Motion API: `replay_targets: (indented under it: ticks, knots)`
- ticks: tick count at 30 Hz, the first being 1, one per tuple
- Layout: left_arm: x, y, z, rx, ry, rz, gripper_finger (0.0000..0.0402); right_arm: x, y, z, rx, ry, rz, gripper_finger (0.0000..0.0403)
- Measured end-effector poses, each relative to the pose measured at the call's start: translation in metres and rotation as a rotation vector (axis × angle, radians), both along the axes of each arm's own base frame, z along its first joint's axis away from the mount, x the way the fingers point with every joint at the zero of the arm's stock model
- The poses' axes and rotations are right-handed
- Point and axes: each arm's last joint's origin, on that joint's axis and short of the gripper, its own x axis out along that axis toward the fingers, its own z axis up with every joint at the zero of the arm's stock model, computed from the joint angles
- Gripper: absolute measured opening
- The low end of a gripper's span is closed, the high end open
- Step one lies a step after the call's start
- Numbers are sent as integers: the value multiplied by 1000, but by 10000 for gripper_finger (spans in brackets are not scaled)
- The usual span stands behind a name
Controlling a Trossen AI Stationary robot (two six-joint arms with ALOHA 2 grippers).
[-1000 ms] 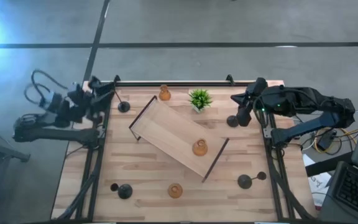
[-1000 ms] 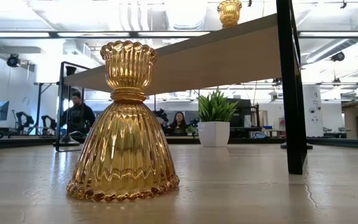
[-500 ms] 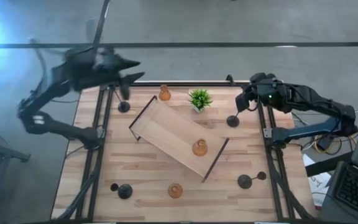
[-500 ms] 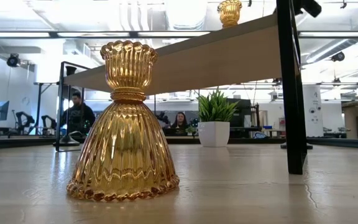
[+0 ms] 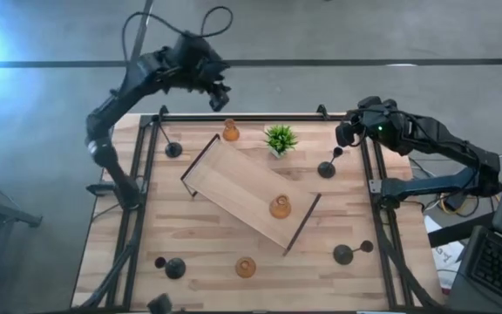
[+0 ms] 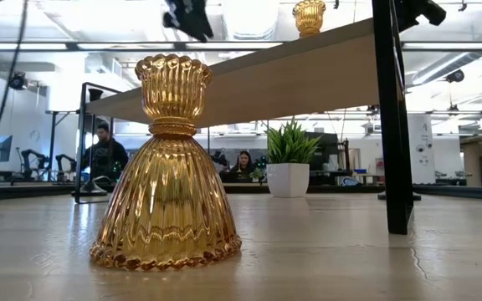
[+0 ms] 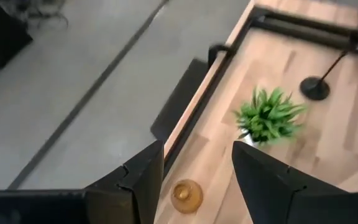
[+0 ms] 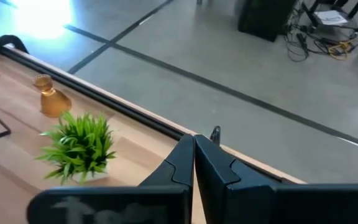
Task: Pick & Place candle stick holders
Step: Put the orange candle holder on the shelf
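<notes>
My left gripper point(image 5: 219, 94) point(image 7: 197, 155) is open and empty, high over the table's far edge, above an amber bell-shaped holder point(image 5: 231, 131) point(image 7: 186, 196) that stands on its base. My right gripper point(image 5: 341, 136) point(image 8: 194, 142) is shut and empty at the far right, just beyond a black holder point(image 5: 327, 169) standing on its round base. A second amber holder point(image 5: 280, 207) stands on the wooden tray point(image 5: 234, 187). A third point(image 5: 246, 267) point(image 6: 167, 167) stands near the front edge. Other black holders stand at the far left point(image 5: 173, 149), near left point(image 5: 174, 268) and near right point(image 5: 344, 254).
A small green potted plant point(image 5: 281, 138) point(image 8: 79, 146) stands at the far middle, between the two grippers. The tray lies slantwise across the table's middle with dark legs at both ends. Black frame rails run along the left, right and far edges. People sit in the room behind.
My left arm has swung up from the table's left edge and toward the right, and now hangs over the far edge above the far amber holder. My right gripper has drawn back from the black holder toward the far edge; the holder has stayed in place.
</notes>
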Motion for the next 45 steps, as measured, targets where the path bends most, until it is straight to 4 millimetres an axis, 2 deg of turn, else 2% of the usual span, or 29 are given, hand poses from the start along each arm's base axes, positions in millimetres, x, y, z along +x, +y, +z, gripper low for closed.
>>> replay_targets:
  ticks: [3, 7, 15, 22, 33, 40, 45]
  knots:
    - [7, 14, -9, -37, 69, 25, 195, -2, -1, 0, -4, 4, -7, 8]
    - [23, 28, -33, -86, 204, 26, 195, -4, -4, 1, -20, 9, -51, 8]
    - [40, 46, -71, -190, 370, 53, 195, -11, -10, -3, -12, 57, -122, 8]
    - [56, 57, -96, -252, 411, 73, 195, -13, -12, -4, -8, 67, -143, 8]
    - [78, 73, -145, -433, 465, 226, 195, -13, -12, -4, -9, 75, -138, 8]
    - [87, 78, -164, -490, 477, 268, 195, -13, -12, -5, -6, 79, -136, 9]
    - [88, 77, -165, -508, 469, 273, 195, -15, -13, -7, 31, 94, -124, 15]
